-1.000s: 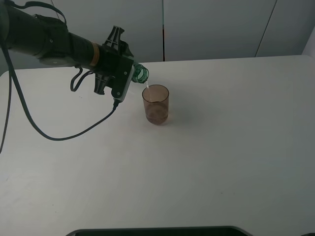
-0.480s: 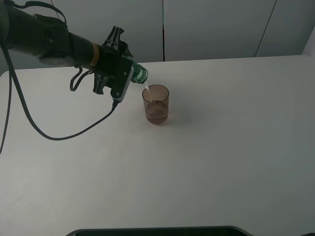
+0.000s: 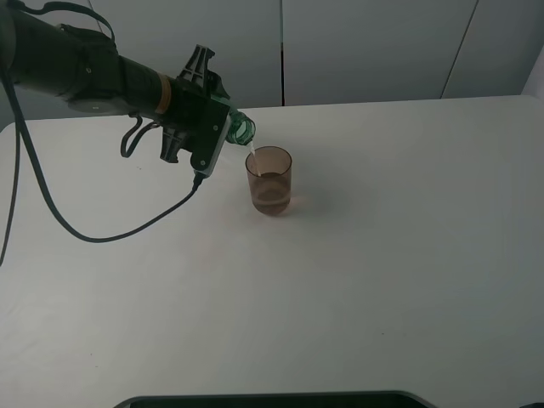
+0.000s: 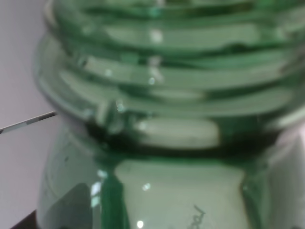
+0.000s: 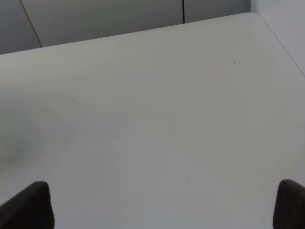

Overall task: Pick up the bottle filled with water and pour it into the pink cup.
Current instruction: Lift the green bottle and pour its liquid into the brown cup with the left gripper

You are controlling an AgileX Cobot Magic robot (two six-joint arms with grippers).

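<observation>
Tilted over on its side in the exterior high view, the green-tinted bottle [image 3: 241, 128] points its ribbed neck down at the pink cup [image 3: 269, 180]. A thin stream of water runs from the bottle's mouth into the cup, which stands upright and partly filled on the white table [image 3: 382, 255]. My left gripper [image 3: 219, 129] is shut on the bottle just left of and above the cup. The bottle's threaded neck [image 4: 167, 133] fills the left wrist view. In the right wrist view my right gripper [image 5: 159, 205] hangs open over bare table, holding nothing.
A black cable [image 3: 127, 229] loops from the left arm down onto the table. A dark object's edge [image 3: 272, 398] shows at the table's front. Grey wall panels stand behind the table's far edge [image 3: 408, 100].
The water in the pink cup has risen a little. The left arm and bottle hold almost the same tilted pose.
</observation>
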